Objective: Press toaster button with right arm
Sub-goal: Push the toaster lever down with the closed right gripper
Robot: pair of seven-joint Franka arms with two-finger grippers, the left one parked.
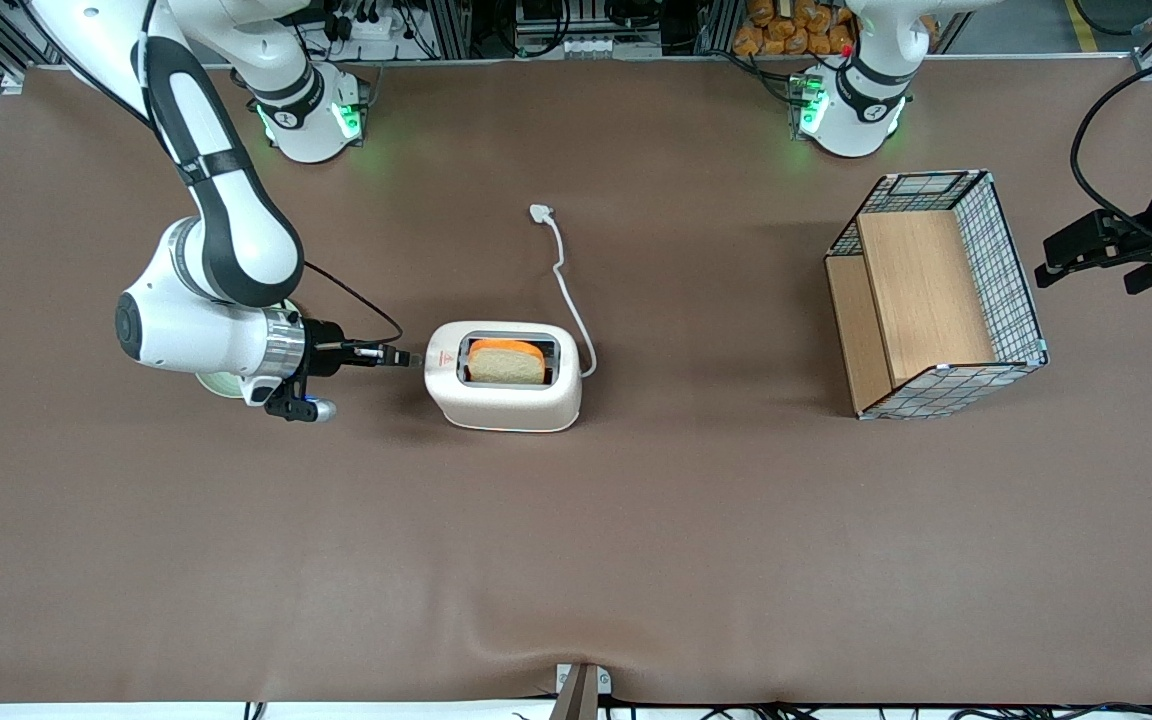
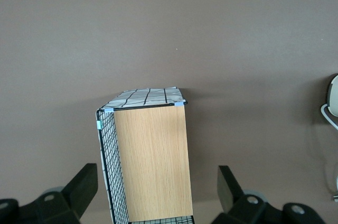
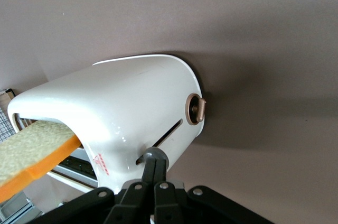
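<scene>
- We see the button (image 3: 195,109) sticking out of the toaster's (image 1: 503,388) short end by the red triangle sticker, at the working arm's end of the toaster.
- We judge a miss likely: the gripper (image 3: 153,163), fingers closed on nothing, meets that end at the slot beside the button, not on it.
- Pushing there could slide the toaster along the table (image 1: 576,560).
- Bread (image 1: 506,364) stands in the toaster.
</scene>
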